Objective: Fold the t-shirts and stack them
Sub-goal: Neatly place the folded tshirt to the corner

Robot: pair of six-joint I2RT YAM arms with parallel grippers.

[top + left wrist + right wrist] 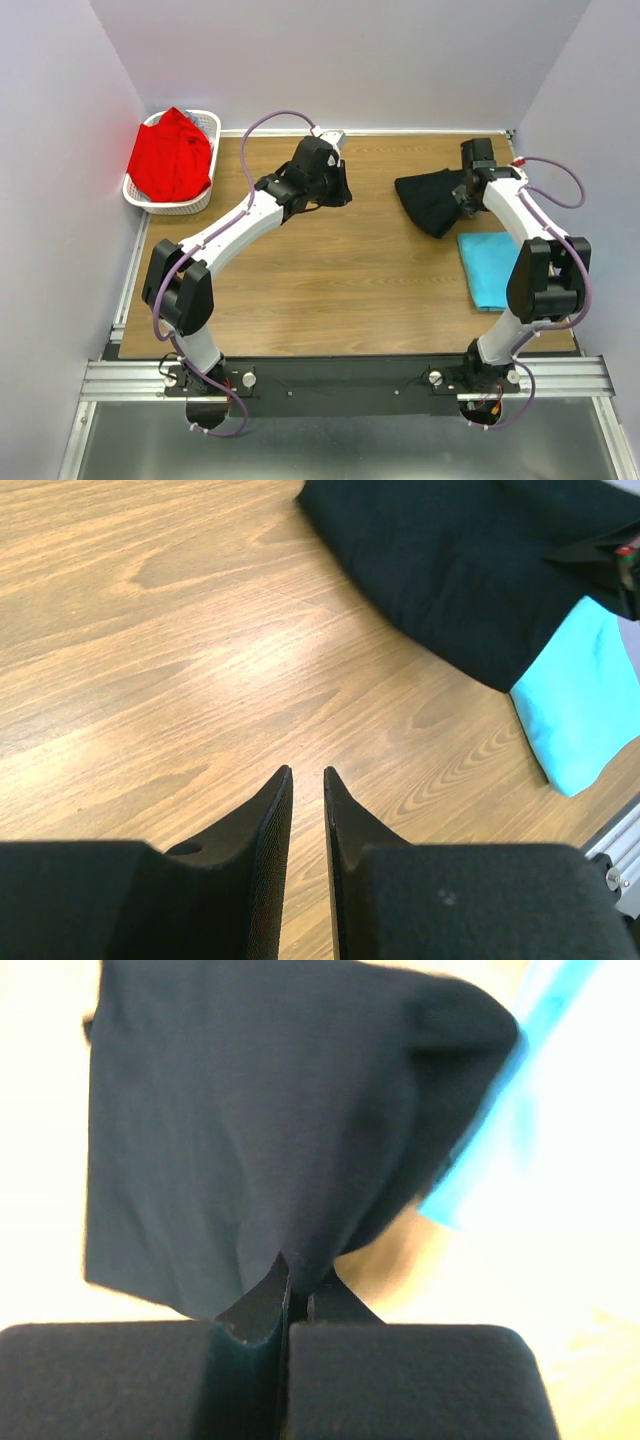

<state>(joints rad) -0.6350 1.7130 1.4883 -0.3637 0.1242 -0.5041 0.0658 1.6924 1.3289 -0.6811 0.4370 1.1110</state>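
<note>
The black t-shirt hangs from my right gripper over the right back of the table, also in the left wrist view. My right gripper is shut on a fold of its edge, the cloth pinched between the fingers. The turquoise t-shirt lies folded flat just in front of it, near the right edge. The red t-shirt is heaped in the basket at the back left. My left gripper hovers over bare wood left of the black shirt, empty, jaws a narrow gap apart.
The white lattice basket stands at the table's back left corner, partly off the wood. The wooden tabletop is walled on three sides. A metal rail runs along the table's edge by the turquoise shirt.
</note>
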